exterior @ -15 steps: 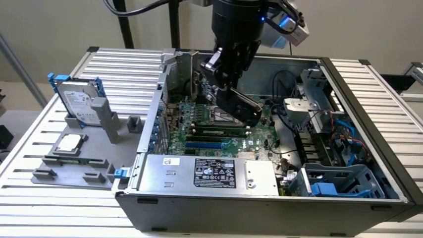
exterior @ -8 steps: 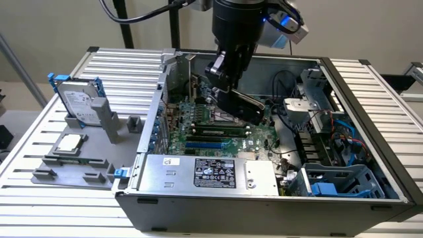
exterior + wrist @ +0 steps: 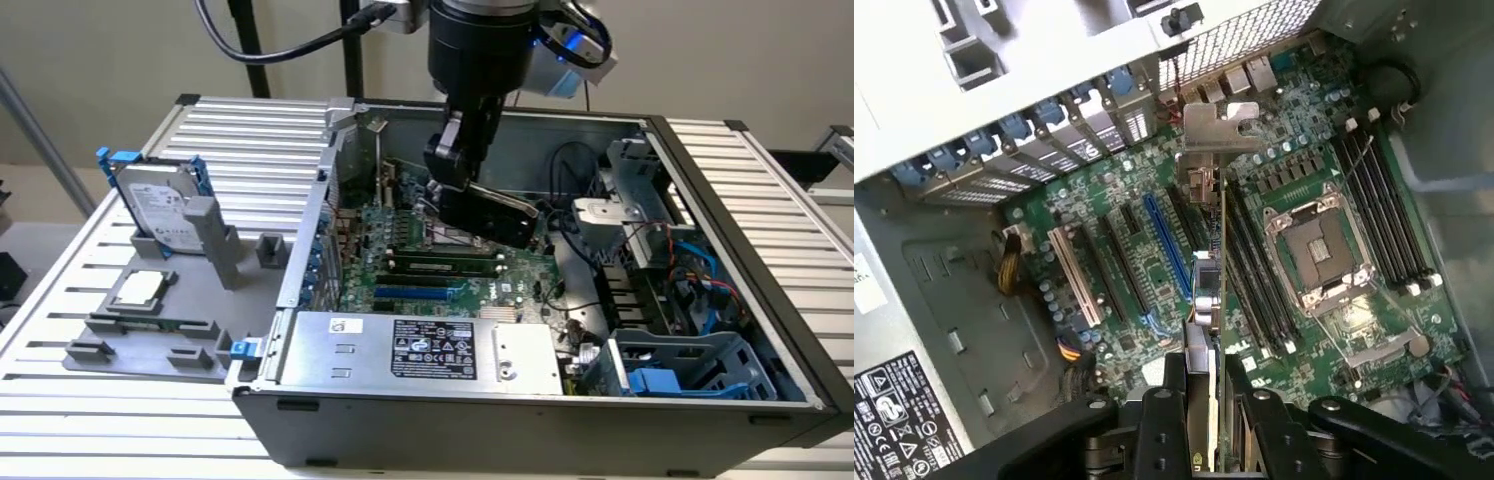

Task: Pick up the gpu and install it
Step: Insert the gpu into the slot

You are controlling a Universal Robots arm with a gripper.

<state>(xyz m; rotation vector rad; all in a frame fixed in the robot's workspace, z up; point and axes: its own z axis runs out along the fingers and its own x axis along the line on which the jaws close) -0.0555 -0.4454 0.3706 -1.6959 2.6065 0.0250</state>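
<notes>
Black on its face and dark green at the board, the thin flat rectangular gpu (image 3: 505,222) hangs tilted inside the open grey metal computer case (image 3: 534,425), above the green motherboard (image 3: 441,278). The arm's black gripper (image 3: 461,188) reaches down into the case and its two fingers (image 3: 1176,400) are narrowed onto the card, pinching it by its upper edge. In the wrist view the card shows edge-on, running between the long blue expansion slot (image 3: 1166,250) and the square silver-framed processor socket (image 3: 1319,250), with its silver metal end bracket (image 3: 1219,125) close to the case's perforated rear wall. Whether the lower edge touches a slot cannot be told. On the exterior view's left, outside the case, a grey plastic fixture (image 3: 200,345) on the ribbed aluminium table (image 3: 747,170) carries an upright silver hard drive in a blue frame (image 3: 158,205) and a small square silver chip (image 3: 140,290)
</notes>
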